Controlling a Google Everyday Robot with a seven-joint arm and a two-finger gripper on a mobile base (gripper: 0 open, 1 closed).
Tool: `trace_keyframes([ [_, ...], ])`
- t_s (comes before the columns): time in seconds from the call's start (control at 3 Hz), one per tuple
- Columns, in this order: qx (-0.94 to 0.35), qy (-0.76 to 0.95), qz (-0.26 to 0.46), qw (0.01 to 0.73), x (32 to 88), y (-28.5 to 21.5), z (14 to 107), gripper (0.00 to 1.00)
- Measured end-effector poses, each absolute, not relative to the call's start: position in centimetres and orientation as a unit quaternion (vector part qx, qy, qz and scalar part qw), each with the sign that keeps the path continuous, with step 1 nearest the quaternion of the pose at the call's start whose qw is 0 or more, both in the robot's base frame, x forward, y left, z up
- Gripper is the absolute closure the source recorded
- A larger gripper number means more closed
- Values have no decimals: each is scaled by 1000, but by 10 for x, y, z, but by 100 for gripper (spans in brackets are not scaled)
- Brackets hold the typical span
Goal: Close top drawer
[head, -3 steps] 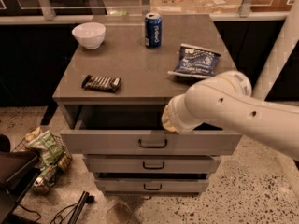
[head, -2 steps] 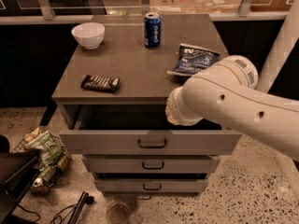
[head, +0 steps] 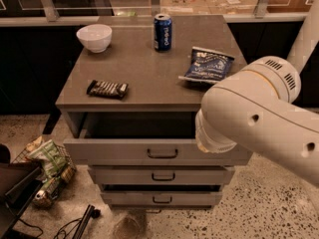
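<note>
The top drawer (head: 114,151) of the grey cabinet stands pulled out, its inside dark in shadow. Its flat front carries a small dark bar handle (head: 162,153). Two more drawer fronts (head: 162,176) sit below it, pushed further in. My thick white arm (head: 254,121) comes in from the right, and its end hangs over the right part of the top drawer's front. My gripper is hidden behind that end of the arm, near the drawer's right front corner.
On the cabinet top (head: 144,73) stand a white bowl (head: 94,37), a blue can (head: 162,32), a blue snack bag (head: 207,64) and a dark snack bar (head: 107,88). A wire basket of bags (head: 47,171) sits on the floor at left. A glass rail (head: 159,4) runs behind.
My arm has shifted up and to the right, its end now a little higher over the drawer's right side. The top drawer stands out about as before.
</note>
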State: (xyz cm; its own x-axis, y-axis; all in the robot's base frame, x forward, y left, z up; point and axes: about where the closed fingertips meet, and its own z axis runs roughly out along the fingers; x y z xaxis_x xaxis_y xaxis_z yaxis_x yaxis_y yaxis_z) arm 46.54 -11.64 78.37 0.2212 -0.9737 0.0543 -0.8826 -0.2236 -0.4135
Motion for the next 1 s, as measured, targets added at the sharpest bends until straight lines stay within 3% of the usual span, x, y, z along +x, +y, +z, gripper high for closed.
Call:
trace_keyframes([
  [0.33, -747, 649, -92, 114, 433, -136, 736, 100],
  [1.0, -719, 680, 0, 141, 424, -140, 647, 100],
])
